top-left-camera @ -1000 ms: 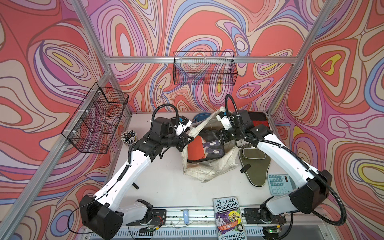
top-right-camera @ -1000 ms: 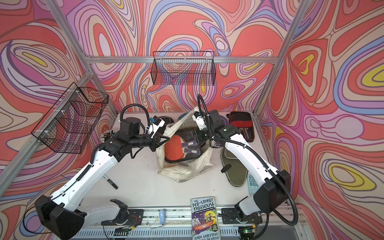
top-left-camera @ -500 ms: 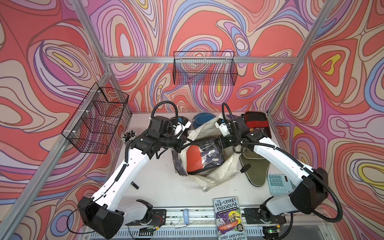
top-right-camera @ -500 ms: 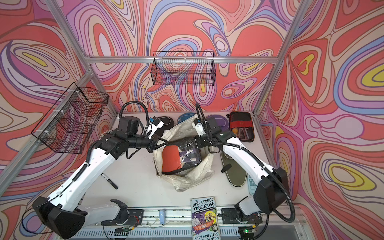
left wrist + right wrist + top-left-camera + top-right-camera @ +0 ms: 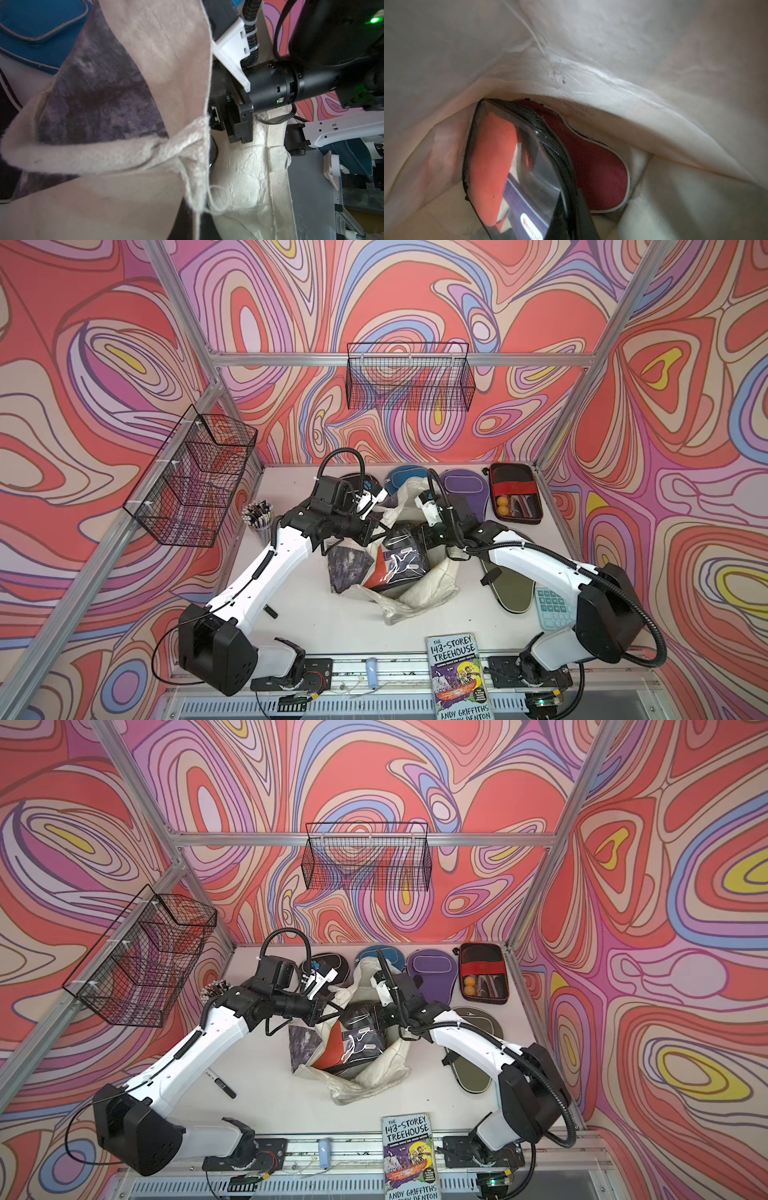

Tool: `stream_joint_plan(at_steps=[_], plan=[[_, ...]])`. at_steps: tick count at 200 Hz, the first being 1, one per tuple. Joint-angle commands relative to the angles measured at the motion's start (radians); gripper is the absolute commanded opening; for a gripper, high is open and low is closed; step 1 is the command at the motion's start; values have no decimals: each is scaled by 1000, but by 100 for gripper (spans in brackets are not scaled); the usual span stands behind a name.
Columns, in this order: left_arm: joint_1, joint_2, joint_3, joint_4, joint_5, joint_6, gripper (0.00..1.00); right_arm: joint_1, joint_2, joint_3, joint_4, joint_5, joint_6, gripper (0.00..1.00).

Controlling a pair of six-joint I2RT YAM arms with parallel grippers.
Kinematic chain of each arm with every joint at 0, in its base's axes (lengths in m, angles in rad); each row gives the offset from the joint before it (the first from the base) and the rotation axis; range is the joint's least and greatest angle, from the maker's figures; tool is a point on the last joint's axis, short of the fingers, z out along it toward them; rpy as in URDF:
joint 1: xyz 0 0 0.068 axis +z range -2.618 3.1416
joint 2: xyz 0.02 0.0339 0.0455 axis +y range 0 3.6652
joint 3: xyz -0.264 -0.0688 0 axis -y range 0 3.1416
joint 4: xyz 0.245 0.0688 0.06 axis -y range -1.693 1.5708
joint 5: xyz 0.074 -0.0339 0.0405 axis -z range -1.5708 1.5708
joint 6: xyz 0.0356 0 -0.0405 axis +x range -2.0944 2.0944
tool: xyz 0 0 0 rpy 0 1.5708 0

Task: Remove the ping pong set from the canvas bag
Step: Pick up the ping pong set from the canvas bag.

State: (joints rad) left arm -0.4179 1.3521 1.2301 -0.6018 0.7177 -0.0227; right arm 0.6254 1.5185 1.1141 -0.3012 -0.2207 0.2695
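Both clenched: left end effector (image 5: pixel 376 529) on canvas bag (image 5: pixel 432 589), right end effector (image 5: pixel 424 536) by "Weinixun" case (image 5: pixel 542 176).

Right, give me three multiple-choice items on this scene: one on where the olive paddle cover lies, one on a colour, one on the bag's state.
1. Where does the olive cover lie?
A in the canvas bag
B on the table beside the calculator
C in a wire basket

2. What colour is the cover behind the clear-fronted case in the bag?
A blue
B maroon
C purple

3. The bag's mouth is:
A open
B zipped shut
C folded flat

Key:
1 B, both top views show it flat beside the calculator.
2 B, the right wrist view shows the maroon cover.
3 A, the case shows through it.
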Motion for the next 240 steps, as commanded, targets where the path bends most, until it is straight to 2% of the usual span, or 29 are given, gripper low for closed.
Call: stream_joint_plan(at_steps=[1, 48, 119, 162, 219, 240], plan=[[-4, 2, 3, 41, 44, 9, 0, 22, -53, 106, 10, -2, -42, 0], [-3, -1, -9, 45, 18, 0, 0, 22, -76, 282, -184, 14, -151, 0], [14, -40, 39, -54, -57, 39, 0, 21, -117, 425, -326, 115, -193, 0], [28, -81, 79, -96, -179, 32, 0, 19, -112, 540, -390, 154, -242, 0], [79, -128, 85, -87, -242, 21, 26, 20, -104, 652, -402, 149, -254, 0], [106, -153, 83, -81, -234, 23, 45, 20, -89, 694, -392, 117, -251, 0]])
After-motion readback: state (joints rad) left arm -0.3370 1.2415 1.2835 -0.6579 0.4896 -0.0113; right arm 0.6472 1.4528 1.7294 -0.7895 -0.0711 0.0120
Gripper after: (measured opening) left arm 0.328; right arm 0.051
